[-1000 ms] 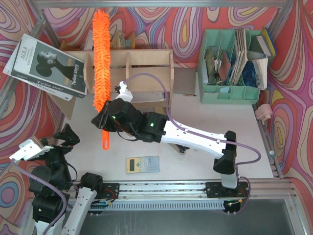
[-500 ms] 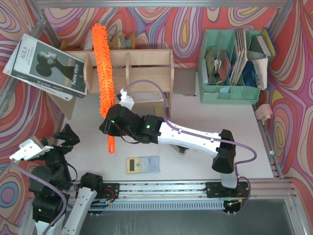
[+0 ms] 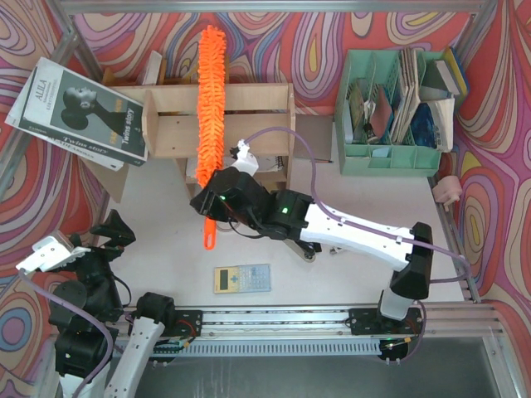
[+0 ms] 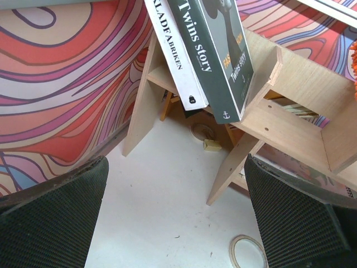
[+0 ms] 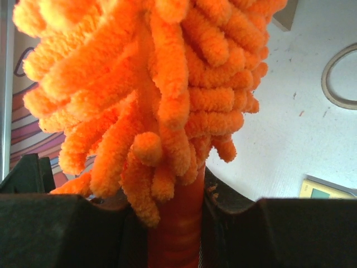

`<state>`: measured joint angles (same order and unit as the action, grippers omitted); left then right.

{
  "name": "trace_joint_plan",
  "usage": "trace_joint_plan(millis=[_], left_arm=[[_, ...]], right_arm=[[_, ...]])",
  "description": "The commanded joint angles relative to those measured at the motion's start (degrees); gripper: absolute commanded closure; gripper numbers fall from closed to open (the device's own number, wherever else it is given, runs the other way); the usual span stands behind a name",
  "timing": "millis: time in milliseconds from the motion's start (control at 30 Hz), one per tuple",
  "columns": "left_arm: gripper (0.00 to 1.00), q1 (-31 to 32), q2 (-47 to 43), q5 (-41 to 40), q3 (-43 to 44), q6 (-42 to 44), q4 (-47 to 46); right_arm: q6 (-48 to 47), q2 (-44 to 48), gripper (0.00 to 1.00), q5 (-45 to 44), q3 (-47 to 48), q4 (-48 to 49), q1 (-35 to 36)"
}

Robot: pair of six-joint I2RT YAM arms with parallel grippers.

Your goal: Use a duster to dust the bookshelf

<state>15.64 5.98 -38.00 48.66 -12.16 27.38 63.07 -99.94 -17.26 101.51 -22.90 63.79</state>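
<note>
Pinching the thin, stiff orange plastic handle: right gripper. Item: long bright orange chenille-noodle duster, judged light, head soft and floppy. Left gripper spread wide, empty.

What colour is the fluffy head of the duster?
Bright orange. The duster shows best in the right wrist view.

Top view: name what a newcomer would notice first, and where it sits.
The bright orange duster stands out, held up in front of the plywood bookshelf at the back, its handle clamped in the right gripper. Swirling red and purple walls ring the table, and a dark book rests on the shelf's left end.
</note>
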Motion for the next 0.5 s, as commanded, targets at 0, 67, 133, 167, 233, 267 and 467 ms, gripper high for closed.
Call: trace_joint_plan(millis=[0, 67, 133, 167, 233, 267, 467], left_arm=[[0.02, -0.3, 0.4, -0.5, 0.4, 0.8, 0.4], [0.02, -0.3, 0.6, -0.4, 0.4, 0.7, 0.3], [0.02, -0.3, 0.9, -0.4, 0.4, 0.7, 0.4], [0.02, -0.3, 1.0, -0.4, 0.6, 0.7, 0.5], [0.02, -0.3, 0.9, -0.5, 0.6, 0.7, 0.6], [0.02, -0.3, 0.7, -0.7, 0.6, 0.7, 0.6], [0.02, -0.3, 0.2, -1.1, 0.4, 0.9, 0.4]], right_arm=[[0.6, 4.4, 1.00, -3.9, -2.8, 2.8, -1.0], [0.6, 5.3, 1.00, -3.1, -4.7, 4.1, -1.4], [-0.2, 4.7, 1.00, -1.2, -4.4, 5.5, -1.6], [-1.1, 3.9, 1.00, -0.1, -2.8, 5.5, -1.6], [-2.4, 1.2, 1.00, 2.2, 0.9, 4.1, -1.6], [-2.6, 0.0, 1.00, 3.4, 2.3, 3.4, -1.6], [-1.9, -1.2, 1.00, 3.1, 3.0, 2.5, -1.5]])
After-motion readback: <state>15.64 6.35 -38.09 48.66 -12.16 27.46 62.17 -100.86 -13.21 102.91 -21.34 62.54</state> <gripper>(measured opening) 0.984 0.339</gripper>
